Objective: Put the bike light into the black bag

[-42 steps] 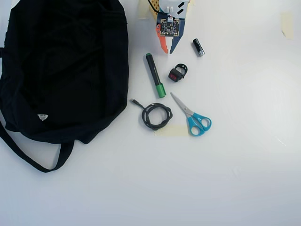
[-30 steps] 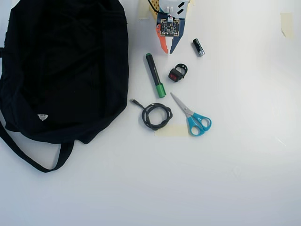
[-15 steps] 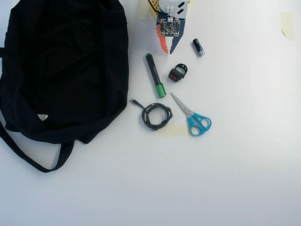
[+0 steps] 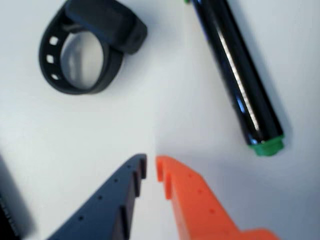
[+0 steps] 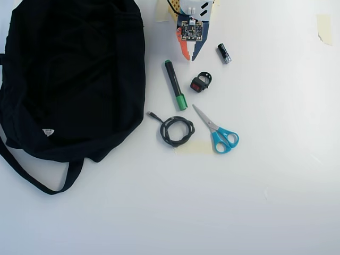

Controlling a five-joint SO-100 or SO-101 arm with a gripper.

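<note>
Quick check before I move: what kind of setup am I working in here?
Likely a tabletop test bench, not a lived-in room: a plain white table with masking tape markers, and staged items like the black bag, scissors and bike light.

One camera hangs high and looks straight down, taking in the whole white surface point(image 5: 276, 175) from the black bag point(image 5: 69, 79) at the left to the scissors point(image 5: 220, 134) right of the middle. The other rides on the arm, close above the surface, looking past its own fingers point(image 4: 195, 200), which enter from the bottom edge. Both views share the bike light point(image 5: 200, 82) point(image 4: 92, 47) and the green-capped marker point(image 5: 175, 85) point(image 4: 237, 75), seen from opposite directions.
</note>
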